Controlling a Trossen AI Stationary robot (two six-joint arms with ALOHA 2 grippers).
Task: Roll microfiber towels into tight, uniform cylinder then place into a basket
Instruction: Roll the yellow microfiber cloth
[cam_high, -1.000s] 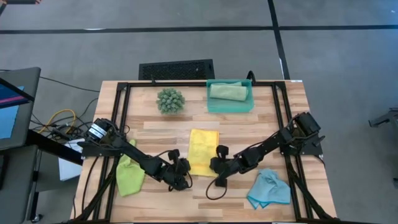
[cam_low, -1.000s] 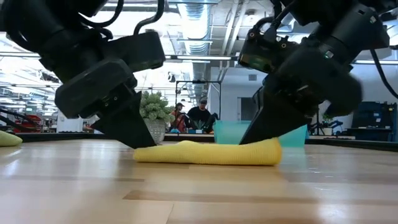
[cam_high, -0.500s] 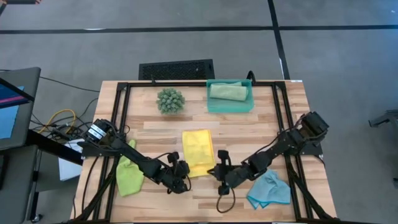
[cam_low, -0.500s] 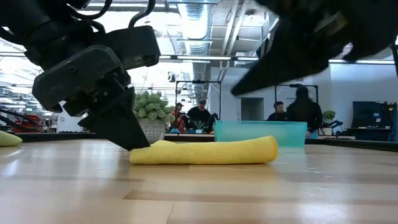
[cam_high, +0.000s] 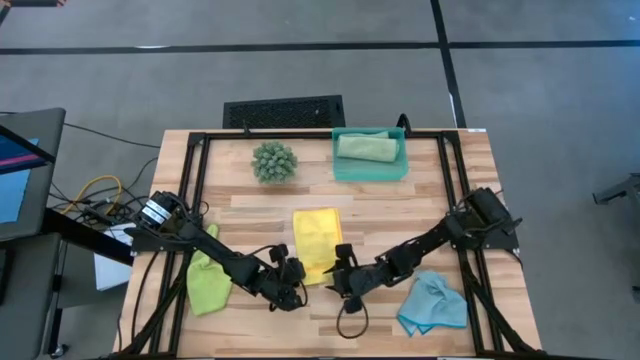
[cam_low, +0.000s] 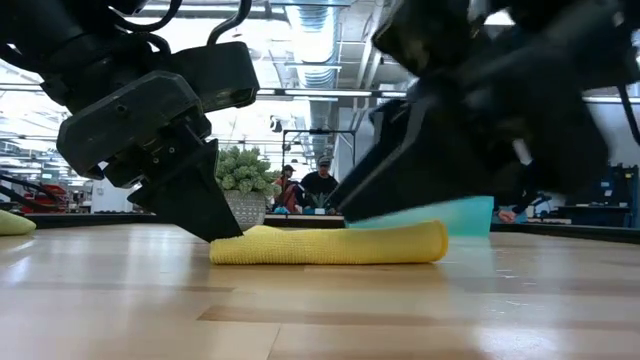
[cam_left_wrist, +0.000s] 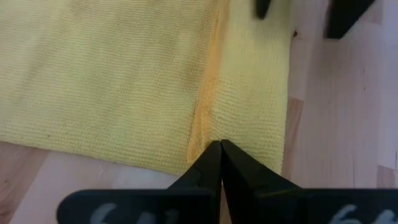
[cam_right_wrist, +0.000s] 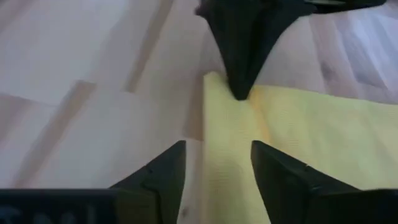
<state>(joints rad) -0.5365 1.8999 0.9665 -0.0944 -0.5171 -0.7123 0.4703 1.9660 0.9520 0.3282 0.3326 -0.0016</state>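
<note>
While the yellow towel (cam_high: 317, 244) lies folded mid-bench, I see a risk: the fold may spring back, as only the L pincer (cam_high: 291, 284), clenched, pins its near edge. R pincer (cam_high: 337, 279) gapes empty beside the same edge, both arms low, angled inward.

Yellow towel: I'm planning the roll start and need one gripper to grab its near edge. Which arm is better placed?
Probably the right. The right gripper is open at the yellow towel edge; the left gripper is shut, pinning that edge.
</note>
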